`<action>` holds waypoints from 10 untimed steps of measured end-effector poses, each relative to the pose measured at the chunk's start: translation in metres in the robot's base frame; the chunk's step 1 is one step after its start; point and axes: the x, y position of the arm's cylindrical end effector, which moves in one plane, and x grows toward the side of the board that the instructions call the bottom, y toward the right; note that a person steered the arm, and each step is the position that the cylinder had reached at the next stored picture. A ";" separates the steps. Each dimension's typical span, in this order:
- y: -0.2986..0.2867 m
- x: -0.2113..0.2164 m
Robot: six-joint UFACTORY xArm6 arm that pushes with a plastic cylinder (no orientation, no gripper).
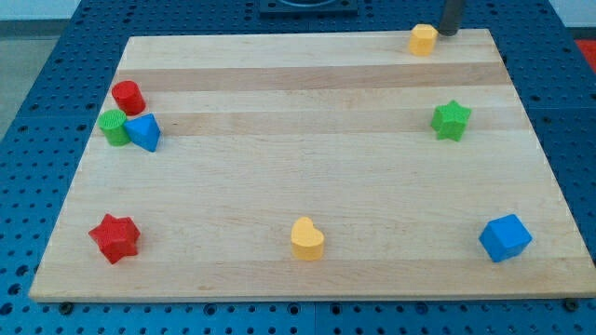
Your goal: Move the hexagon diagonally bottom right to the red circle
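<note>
A yellow hexagon sits at the board's top edge, toward the view's right. My tip is just to the hexagon's right, close to or touching it; the rod runs up out of the view's top. The red circle stands far off at the view's left, near the board's left edge. A green circle sits right below it, and a blue triangle sits below and to its right, touching the green circle.
A green star lies at the right, below the hexagon. A blue block sits at the bottom right, a yellow heart at the bottom middle, a red star at the bottom left. The wooden board lies on a blue perforated table.
</note>
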 end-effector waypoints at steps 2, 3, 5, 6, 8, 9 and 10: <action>0.004 0.001; -0.021 0.006; -0.077 0.038; -0.103 0.056; -0.115 0.099; -0.127 0.132; -0.140 0.167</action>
